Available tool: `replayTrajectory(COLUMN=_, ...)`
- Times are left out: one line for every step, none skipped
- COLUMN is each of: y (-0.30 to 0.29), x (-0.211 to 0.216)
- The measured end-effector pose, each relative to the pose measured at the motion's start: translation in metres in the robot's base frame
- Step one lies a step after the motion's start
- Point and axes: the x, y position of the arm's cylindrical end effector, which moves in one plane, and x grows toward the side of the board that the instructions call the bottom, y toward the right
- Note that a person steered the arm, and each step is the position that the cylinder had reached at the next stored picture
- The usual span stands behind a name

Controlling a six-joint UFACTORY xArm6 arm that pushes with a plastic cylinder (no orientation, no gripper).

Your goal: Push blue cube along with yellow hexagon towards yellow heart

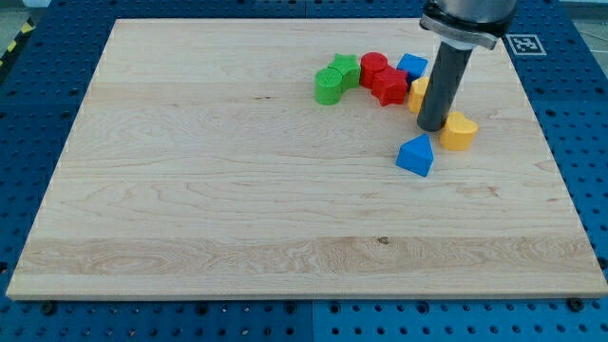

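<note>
My tip (pixel 432 128) stands at the view's upper right, among the blocks. The blue cube (pixel 412 66) lies above it, next to the red blocks. The yellow hexagon (pixel 417 94) shows just left of the rod, partly hidden by it. The yellow heart (pixel 459 131) lies just right of the tip, close to it or touching. A blue triangular block (pixel 416 155) lies just below the tip.
A red cylinder (pixel 373 67) and a red star-like block (pixel 389 85) sit left of the blue cube. A green cylinder (pixel 329 85) and a green star-like block (pixel 345 68) lie further left. The wooden board (pixel 237 190) rests on a blue perforated table.
</note>
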Motion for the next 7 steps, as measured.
replayTrajectory(y=0.012, x=-0.024)
replayTrajectory(y=0.019, x=-0.071)
replayTrajectory(y=0.026, x=-0.099)
replayTrajectory(y=0.027, x=-0.145)
replayTrajectory(y=-0.001, x=-0.181)
replayTrajectory(y=-0.045, x=-0.176)
replayTrajectory(y=-0.053, x=-0.163)
